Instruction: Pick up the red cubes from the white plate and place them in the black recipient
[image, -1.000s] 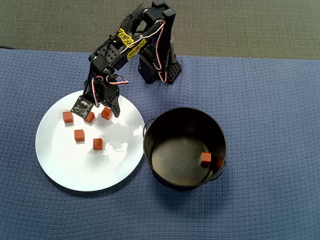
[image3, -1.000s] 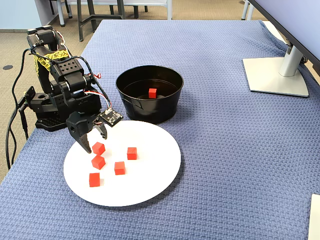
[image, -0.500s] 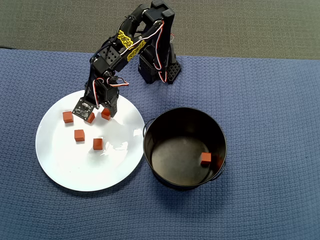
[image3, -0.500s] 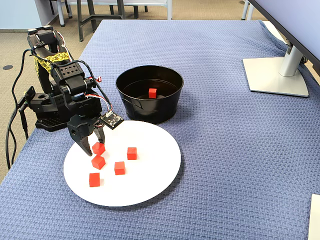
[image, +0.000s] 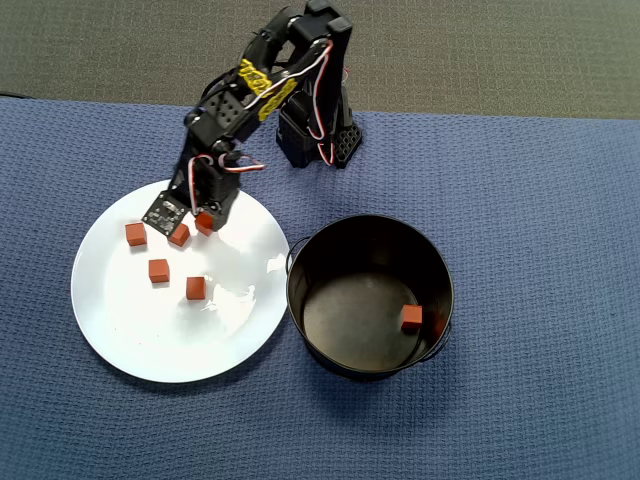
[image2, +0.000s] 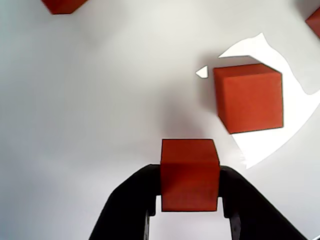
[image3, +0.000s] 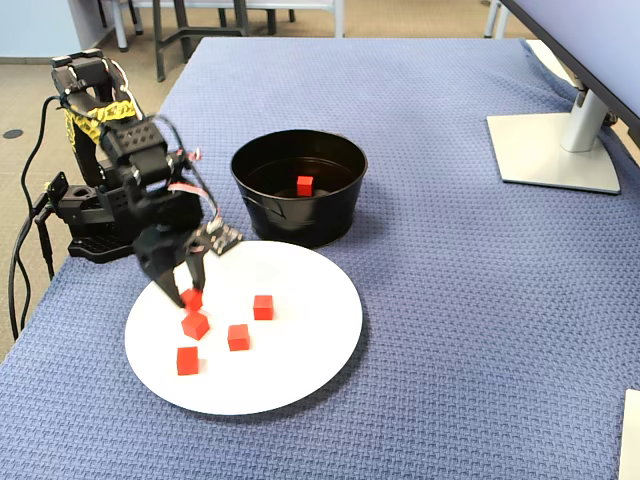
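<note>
Red cubes: five on the white plate (image: 120, 330), one inside the black pot (image: 440, 262). The hand (image2: 190, 207) is clamped on one cube (image2: 190, 175) at the plate's upper edge in overhead view; wrist view shows a finger (image2: 127, 200) pressed on each side of it. Whether it's lifted off the plate, can't tell. Nearest loose cube (image: 179, 235) sits just beside it, w/ three more spread further out. Cube in pot (image: 411, 318) lies near the right wall in overhead view. Plate & pot sit side by side on the blue-covered bench (image: 540, 200), rims nearly touching.
</note>
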